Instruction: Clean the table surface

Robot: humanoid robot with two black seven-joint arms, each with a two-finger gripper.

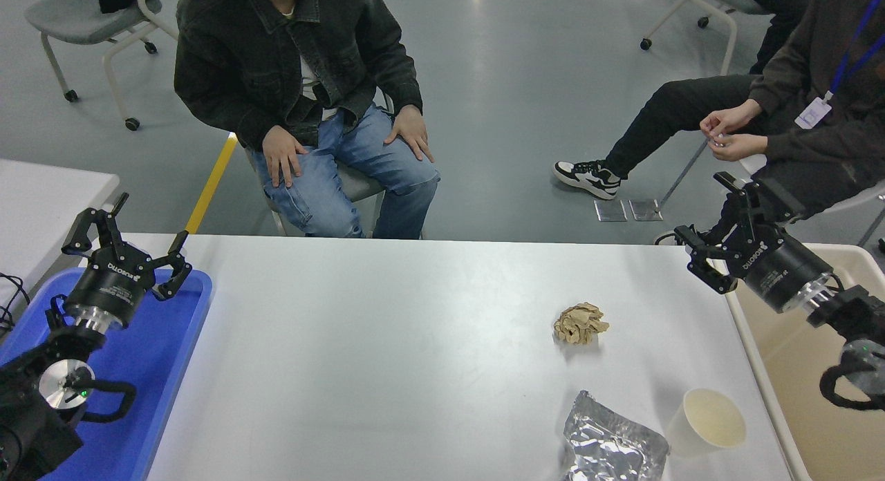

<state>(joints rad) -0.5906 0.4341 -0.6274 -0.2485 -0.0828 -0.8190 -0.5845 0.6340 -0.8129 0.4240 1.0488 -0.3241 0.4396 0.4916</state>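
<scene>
Three bits of litter lie on the table surface (pixel 387 356): nearest, a crumpled foil wrapper (pixel 612 443) beside a paper cup (pixel 709 420), then a brown paper wad (pixel 581 323). Left gripper (pixel 128 242) is parked over the blue tray (pixel 148 356), fingers spread. Right gripper (pixel 712 239) hangs over the table's far right corner beside the beige bin (pixel 795 356), fingers apart and empty. Beyond, two people sit

- The counter (pixel 387 356) lies bare across its left and middle.
- Obstacles cluster at the right: a paper wad (pixel 581 323), and at the near edge foil (pixel 612 443) just beside a cup (pixel 709 421).
- A bare lane runs between wad and foil.
- The right pincer (pixel 719 239), spread wide, hangs over the far right corner beside the bin (pixel 760 370).
</scene>
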